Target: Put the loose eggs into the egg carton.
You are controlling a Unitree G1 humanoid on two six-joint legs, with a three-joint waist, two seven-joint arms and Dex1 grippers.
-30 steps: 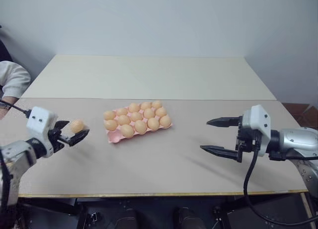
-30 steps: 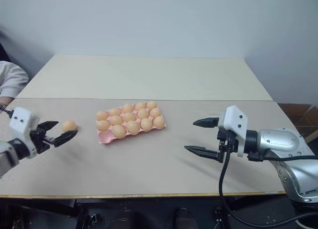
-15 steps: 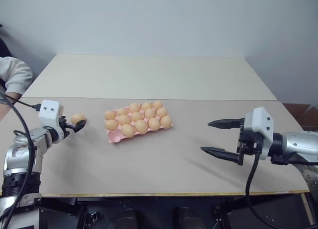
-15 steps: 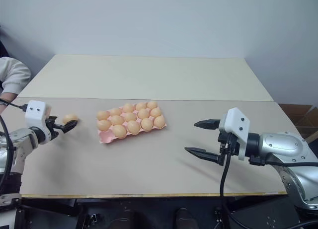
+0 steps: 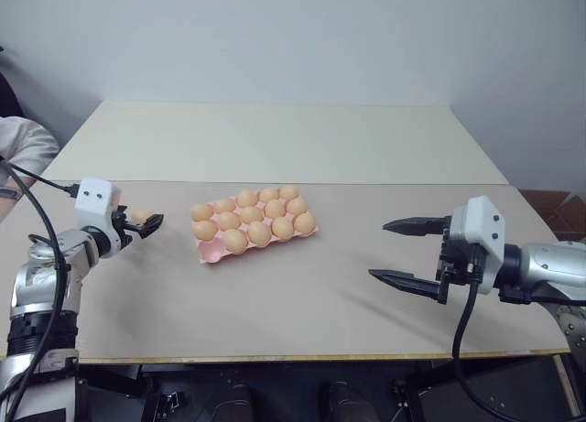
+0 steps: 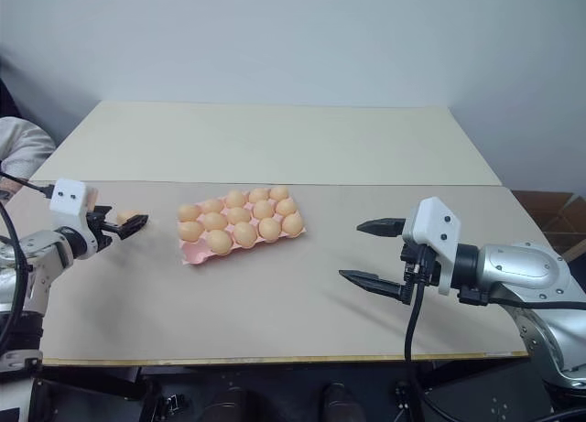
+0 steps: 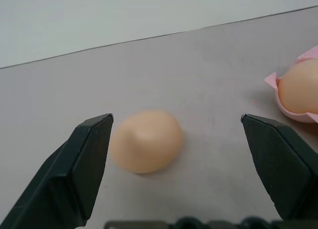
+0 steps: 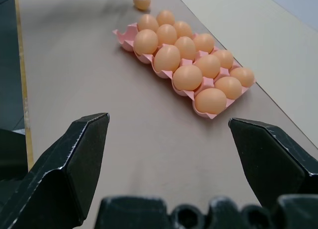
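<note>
One loose egg (image 7: 145,140) lies on the tan table between the fingers of my left gripper (image 5: 142,222). That gripper is open, and the egg sits close to one finger (image 7: 84,159) and well apart from the other. To the right of it the pink egg carton (image 5: 209,251) lies flat, with several tan eggs (image 5: 259,232) in its wells. My right gripper (image 5: 380,250) hovers open and empty over the table's right side, pointing toward the carton (image 8: 124,40).
A person's light sleeve (image 5: 23,147) shows at the far left edge, beside the table. A second, paler table (image 5: 275,138) adjoins behind. The table's front edge (image 5: 293,357) runs beneath my left arm.
My left gripper has reached farther across the table and come down around the loose egg, which now lies a little farther back. The right gripper has stayed still.
</note>
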